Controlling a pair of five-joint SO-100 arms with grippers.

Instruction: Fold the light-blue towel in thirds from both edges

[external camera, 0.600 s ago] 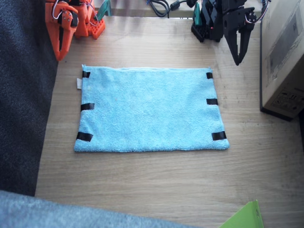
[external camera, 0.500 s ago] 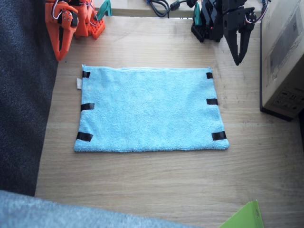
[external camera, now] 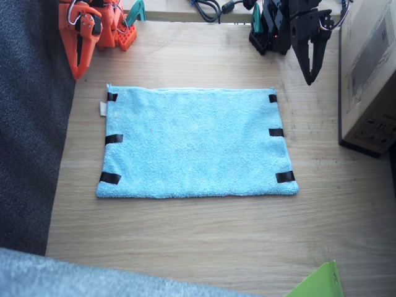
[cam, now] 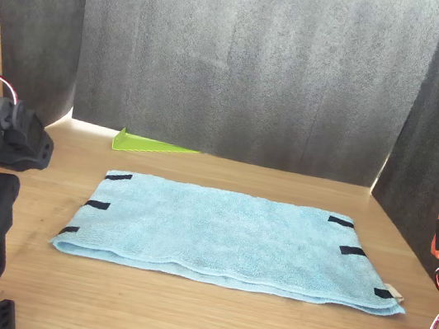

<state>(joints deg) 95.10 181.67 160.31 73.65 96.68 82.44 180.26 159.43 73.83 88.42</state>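
At the near edge of the fixed view a corner of a lime-green sheet (external camera: 318,281) pokes in beside dull grey-blue fuzzy fabric (external camera: 74,275), both well clear of either arm's fingers.

Farther in, the rectangular sky-blue terry-cloth towel (external camera: 195,143) lies spread flat on the pale wooden table (external camera: 204,238), not yet folded. Its two short edges, each marked with three short black tape strips (external camera: 113,138), face the two arms, probably so that each arm can take the side nearest it. A small white tag (external camera: 103,108) sticks out at the corner closest to the orange fingers.

Beyond the towel, the orange right gripper (external camera: 78,69) hangs point-down just past that tagged corner, clear of the cloth; its fingers look drawn together to a narrow tip. The black left gripper (external camera: 309,75) hangs likewise just beyond the opposite far corner, also apart from the towel, fingers tapering to a narrow point and holding nothing. A cardboard box (external camera: 370,80) stands just outside the black fingers. The fold seems not to have begun.
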